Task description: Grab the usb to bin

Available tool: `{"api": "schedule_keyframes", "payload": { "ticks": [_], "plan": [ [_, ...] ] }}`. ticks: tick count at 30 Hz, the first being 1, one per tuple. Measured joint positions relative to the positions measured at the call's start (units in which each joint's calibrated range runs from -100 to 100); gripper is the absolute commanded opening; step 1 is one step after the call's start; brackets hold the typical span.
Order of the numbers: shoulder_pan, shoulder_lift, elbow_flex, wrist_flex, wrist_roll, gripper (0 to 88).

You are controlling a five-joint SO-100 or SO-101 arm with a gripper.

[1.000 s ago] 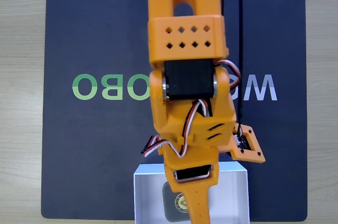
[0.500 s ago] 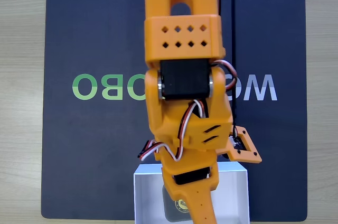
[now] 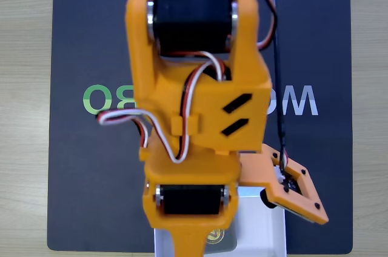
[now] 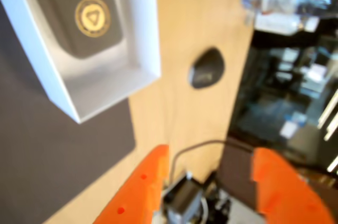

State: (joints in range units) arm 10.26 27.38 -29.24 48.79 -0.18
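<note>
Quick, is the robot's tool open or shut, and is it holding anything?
Tool: open, holding nothing. The usb lies in the bin, apart from the fingers.

The light wooden table (image 4: 195,18) carries a dark navy mat (image 3: 91,39), with the white rectangular bin (image 4: 145,49) overlapping the mat edge, and a dark computer mouse (image 4: 207,68)

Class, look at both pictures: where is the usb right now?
The usb lies inside the white bin, at the upper left of the wrist view. In the fixed view it peeks out at the bottom edge beneath the orange arm.
</note>
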Motion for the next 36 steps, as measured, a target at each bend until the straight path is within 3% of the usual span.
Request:
{"api": "schedule_keyframes", "payload": {
  "ticks": [8,16,27,36],
  "plan": [
    [0.6,-24.8,20.2,7.7,-2.5,1.0],
    [2.3,-56.4,56.1,9.2,-4.4,1.2],
    [1.7,-100.6,105.2,11.1,1.6,1.6],
    [0.9,-126.1,117.6,24.4,2.9,1.6]
  ]
}}
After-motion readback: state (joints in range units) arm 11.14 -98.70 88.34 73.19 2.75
